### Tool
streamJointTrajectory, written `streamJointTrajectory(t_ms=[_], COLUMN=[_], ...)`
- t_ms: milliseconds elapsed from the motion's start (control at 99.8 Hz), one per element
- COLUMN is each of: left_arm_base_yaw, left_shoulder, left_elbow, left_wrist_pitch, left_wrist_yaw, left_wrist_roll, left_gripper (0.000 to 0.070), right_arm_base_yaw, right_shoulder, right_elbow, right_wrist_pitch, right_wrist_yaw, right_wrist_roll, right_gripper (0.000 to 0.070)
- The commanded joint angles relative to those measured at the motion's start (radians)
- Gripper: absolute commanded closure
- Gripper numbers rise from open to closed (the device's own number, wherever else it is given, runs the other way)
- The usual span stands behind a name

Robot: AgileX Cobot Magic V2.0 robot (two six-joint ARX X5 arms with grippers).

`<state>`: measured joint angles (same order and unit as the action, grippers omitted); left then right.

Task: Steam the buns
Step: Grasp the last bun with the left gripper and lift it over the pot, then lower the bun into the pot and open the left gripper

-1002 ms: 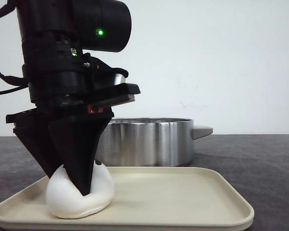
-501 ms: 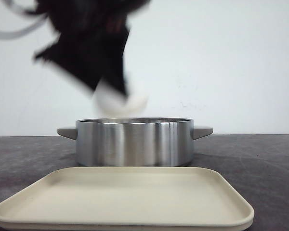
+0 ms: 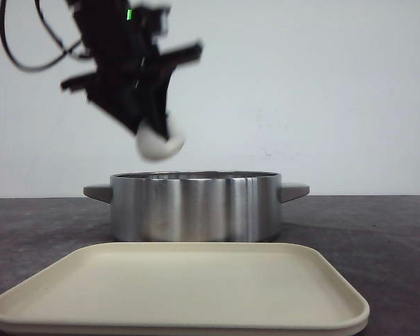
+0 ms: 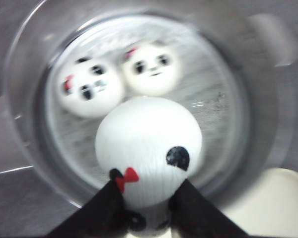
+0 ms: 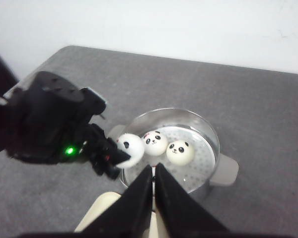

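My left gripper [image 3: 154, 133] is shut on a white panda bun [image 3: 159, 145] and holds it in the air above the left part of the steel pot [image 3: 196, 206]. In the left wrist view the held bun [image 4: 149, 148] sits between the black fingers [image 4: 111, 203], over the pot's perforated steamer plate. Two more buns [image 4: 89, 88] [image 4: 151, 68] lie side by side on that plate. The right wrist view shows the held bun [image 5: 131, 148] at the pot's rim and both buns inside [image 5: 155, 142] [image 5: 180, 151]. My right gripper [image 5: 154, 168] is shut with nothing in it, high above the tray.
A cream tray [image 3: 182, 294] lies in front of the pot with nothing on it. The pot has a side handle [image 3: 294, 190] on each side. Dark grey tabletop [image 3: 378, 231] surrounds both, with a white wall behind.
The left gripper lifted the bun off the tray's left side and carried it up and back over the pot. The tray now holds nothing.
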<state>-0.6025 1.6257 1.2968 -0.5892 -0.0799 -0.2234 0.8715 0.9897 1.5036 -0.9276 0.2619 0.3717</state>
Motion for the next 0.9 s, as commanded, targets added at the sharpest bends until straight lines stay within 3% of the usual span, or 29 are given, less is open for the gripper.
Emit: streamJointTrajectory(t_ms=[0, 441, 822, 892], left_arm_base_yaw=[0.005, 0.027, 0.029, 0.031], left_shoulder=[0.039, 0.115, 0.143, 0.153], left_elbow=[0.023, 0.023, 0.023, 0.023], left_wrist_pitch=[0.015, 0.133, 0.075, 0.060], left_wrist_yaw=[-0.003, 0.001, 0.001, 0.001], left_wrist_roll=[0.014, 0.051, 0.092, 0.092], left_gripper=[0.0699, 0.0700, 0.0699, 0.0643], right_arm_base_yaw=[0.012, 0.012, 0.012, 0.012], right_shoulder=[0.009, 0.009, 0.010, 0.010], right_elbow=[0.016, 0.016, 0.016, 0.016], right_wrist_pitch=[-0.003, -0.034, -0.034, -0.034], right_wrist_yaw=[0.002, 0.035, 0.061, 0.061], right_wrist_roll=[0.010, 0.014, 0.019, 0.022], right_gripper=[0.0700, 0.0700, 0.0700, 0.0700])
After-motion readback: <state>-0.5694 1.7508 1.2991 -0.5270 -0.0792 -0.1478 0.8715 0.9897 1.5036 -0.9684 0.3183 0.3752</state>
